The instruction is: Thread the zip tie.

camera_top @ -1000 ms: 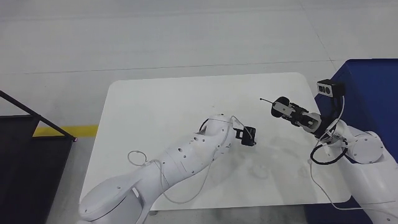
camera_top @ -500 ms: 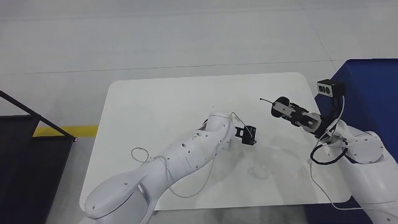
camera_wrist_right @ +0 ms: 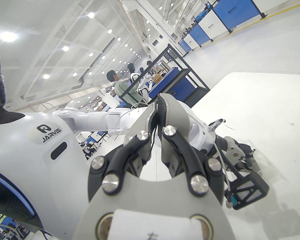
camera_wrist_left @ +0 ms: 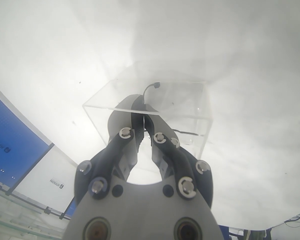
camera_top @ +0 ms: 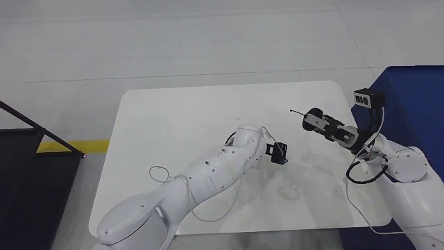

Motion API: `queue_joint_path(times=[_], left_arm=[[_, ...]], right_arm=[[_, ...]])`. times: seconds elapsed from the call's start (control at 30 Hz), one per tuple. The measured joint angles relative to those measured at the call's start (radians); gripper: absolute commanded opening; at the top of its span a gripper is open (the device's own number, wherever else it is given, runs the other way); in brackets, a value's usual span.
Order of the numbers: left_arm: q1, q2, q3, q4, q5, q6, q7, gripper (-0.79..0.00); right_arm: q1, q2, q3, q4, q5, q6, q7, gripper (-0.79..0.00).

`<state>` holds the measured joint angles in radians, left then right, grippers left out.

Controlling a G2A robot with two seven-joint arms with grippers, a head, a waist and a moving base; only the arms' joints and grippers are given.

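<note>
Both pincers are clenched, each on something thin and black, which reads as a setup for feeding one end into another. The right gripper [camera_top: 310, 119] pinches the zip tie [camera_top: 298, 114] close to its fingertips. A short free length juts out toward the far left and ends in a small knob; so short a hold should keep the strap stiff enough to aim. The left gripper [camera_wrist_left: 140, 113] is closed on a black strand [camera_wrist_left: 147, 93] that curls out of its tips to a small head. Whether this is a second tie or a mating piece I cannot tell. Its fingertips show through the wall of a clear box [camera_wrist_left: 205, 122] standing on the white table [camera_top: 173, 125], so the box probably serves as a fixture around the work. Both grippers sit around the table's middle, apart from each other, the left one nearer and to the left. The tie's tip ends just far-right of the left gripper without touching it, so the threading looks not yet done. The left arm stretches diagonally from the near left corner to the middle, its wrist tipped down toward the tabletop. The right arm comes in from the right edge, its forearm angled toward the far left.
</note>
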<state>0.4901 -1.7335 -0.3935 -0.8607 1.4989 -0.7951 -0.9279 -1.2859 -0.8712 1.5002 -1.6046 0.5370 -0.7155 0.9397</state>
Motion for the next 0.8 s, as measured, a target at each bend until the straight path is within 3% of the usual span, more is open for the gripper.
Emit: queue_joint_path(times=[0.13,0.33,0.6,0.8], left_arm=[[0.017,0.012,-0.021,-0.051,0.002,0.009,-0.05,-0.785],[0.076,0.053,-0.07,-0.191,0.029,0.032,-0.13,-0.785],[0.127,0.113,-0.083,-0.303,0.05,0.036,-0.133,-0.785],[0.167,0.165,-0.123,-0.468,0.028,0.037,-0.134,-0.785]], right_arm=[[0.0,0.0,0.0,0.0,0.0,0.0,0.0,-0.785],[0.0,0.0,0.0,0.0,0.0,0.0,0.0,-0.785],[0.0,0.0,0.0,0.0,0.0,0.0,0.0,-0.785],[0.0,0.0,0.0,0.0,0.0,0.0,0.0,-0.785]])
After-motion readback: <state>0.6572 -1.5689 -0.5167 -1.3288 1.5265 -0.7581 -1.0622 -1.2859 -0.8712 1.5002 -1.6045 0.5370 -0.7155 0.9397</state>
